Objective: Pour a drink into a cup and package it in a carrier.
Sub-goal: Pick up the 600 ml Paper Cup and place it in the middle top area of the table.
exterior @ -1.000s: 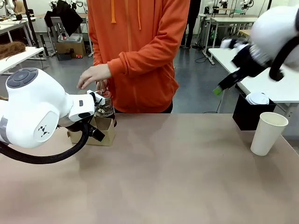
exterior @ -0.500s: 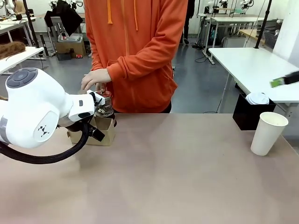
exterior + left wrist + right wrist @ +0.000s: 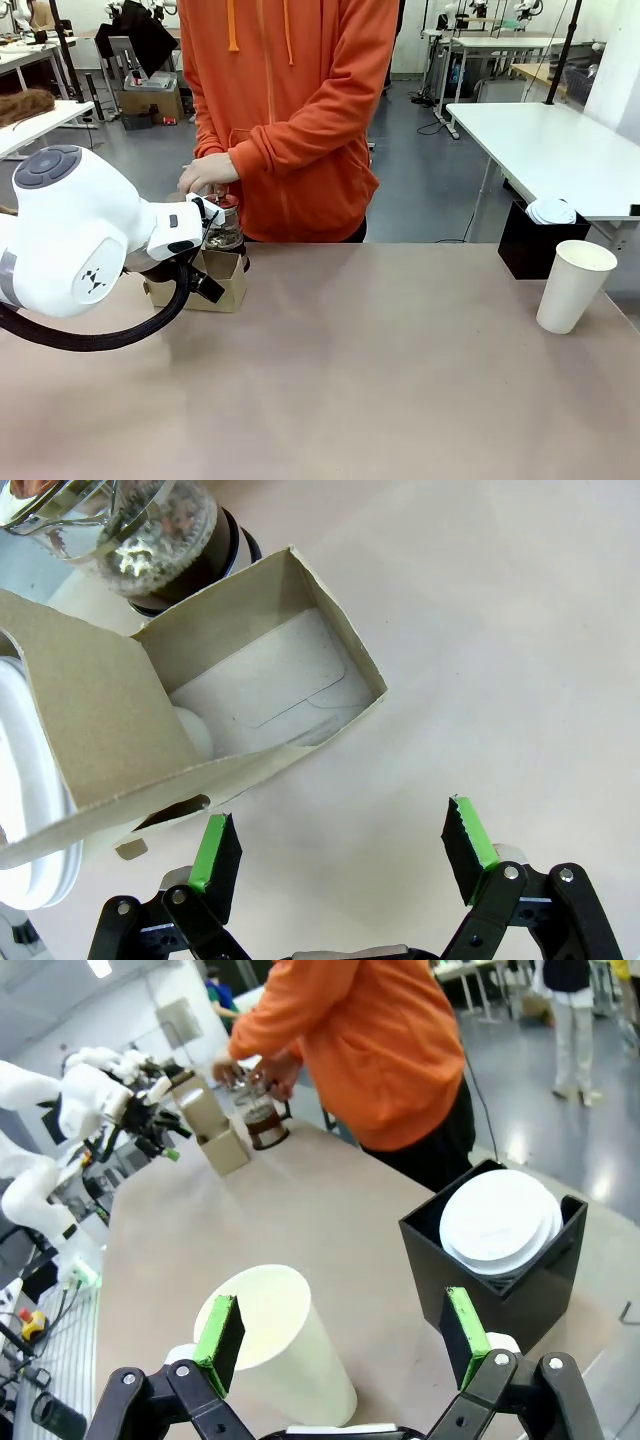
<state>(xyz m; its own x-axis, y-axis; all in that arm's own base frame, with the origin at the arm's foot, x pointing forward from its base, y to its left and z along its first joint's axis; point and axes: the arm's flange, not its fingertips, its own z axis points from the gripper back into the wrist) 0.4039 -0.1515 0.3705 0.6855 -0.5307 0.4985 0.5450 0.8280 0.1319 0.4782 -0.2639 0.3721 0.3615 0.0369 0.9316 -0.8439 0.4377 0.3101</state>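
The brown cardboard carrier (image 3: 218, 281) stands at the far left of the table, and its near compartment (image 3: 262, 687) lies open. Right behind it is the glass carafe (image 3: 225, 228) with the dark drink (image 3: 263, 1125); a person's hand (image 3: 208, 172) rests on its top. My left gripper (image 3: 340, 845) hovers open just short of the carrier's wall, touching nothing. The white paper cup (image 3: 574, 285) stands upright at the far right. My right gripper (image 3: 340, 1332) is open above and to the right of the cup (image 3: 280, 1350), with nothing in it.
A black box (image 3: 530, 245) holding a stack of white lids (image 3: 498, 1222) sits beside the cup at the table's right edge. The person in an orange hoodie (image 3: 295, 110) stands at the far side. Bare tabletop (image 3: 380, 370) stretches between carrier and cup.
My right arm has swung out of the front view to the right. The person's hand has dropped onto the carafe's top. My left arm has stayed put.
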